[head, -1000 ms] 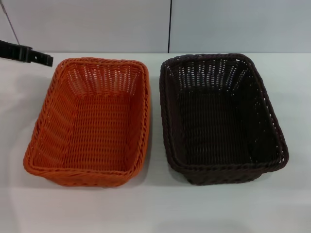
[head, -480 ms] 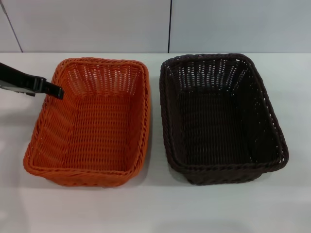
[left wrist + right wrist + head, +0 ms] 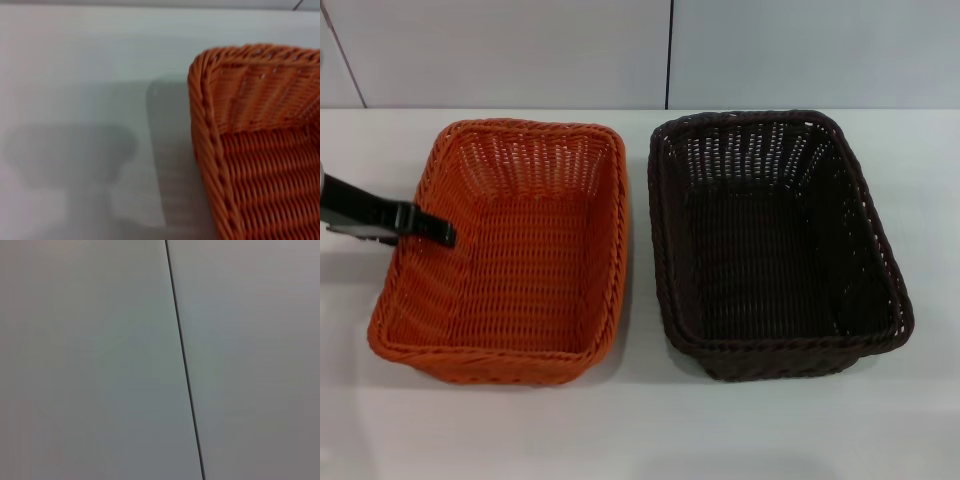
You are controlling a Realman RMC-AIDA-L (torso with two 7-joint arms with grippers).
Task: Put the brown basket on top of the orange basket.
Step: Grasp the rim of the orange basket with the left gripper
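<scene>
The orange basket stands on the left half of the white table, and the brown basket stands to its right with a narrow gap between them. Both are upright with nothing in them. My left gripper reaches in from the left edge, its black tip over the orange basket's left rim, about halfway along that side. In the left wrist view a corner of the orange basket shows from above, with the gripper's shadow on the table beside it. My right gripper is out of view.
The white table runs out in front of and behind the baskets. A pale wall with a dark vertical seam stands behind it; the right wrist view shows only that wall.
My left gripper has come down and toward the front along the orange basket's left side, from beside its far left corner to over the middle of its left rim. The baskets have not moved.
</scene>
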